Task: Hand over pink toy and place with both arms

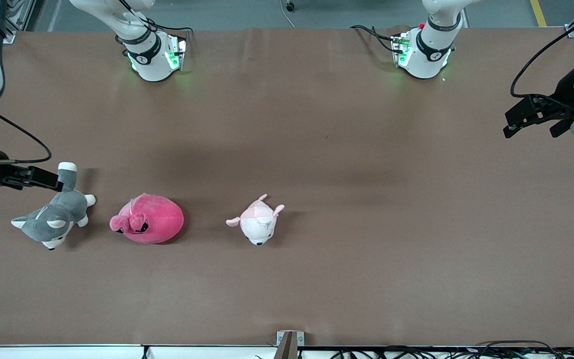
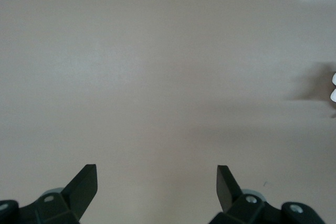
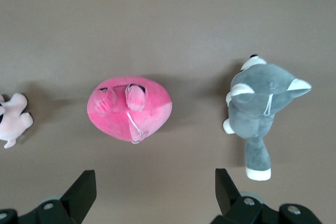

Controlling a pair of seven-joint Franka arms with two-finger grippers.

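Note:
The pink toy, a round hot-pink plush, lies on the brown table toward the right arm's end, between two other plush toys. It also shows in the right wrist view, clear of the fingers. My right gripper hangs open and empty over the table by the husky's tail; its jaws stand wide apart in the right wrist view. My left gripper is open and empty over bare table at the left arm's end, well away from the toys.
A grey-and-white husky plush lies beside the pink toy, closer to the right arm's end of the table; it also shows in the right wrist view. A pale pink-and-white animal plush lies near the table's middle. The arm bases stand along the table's back edge.

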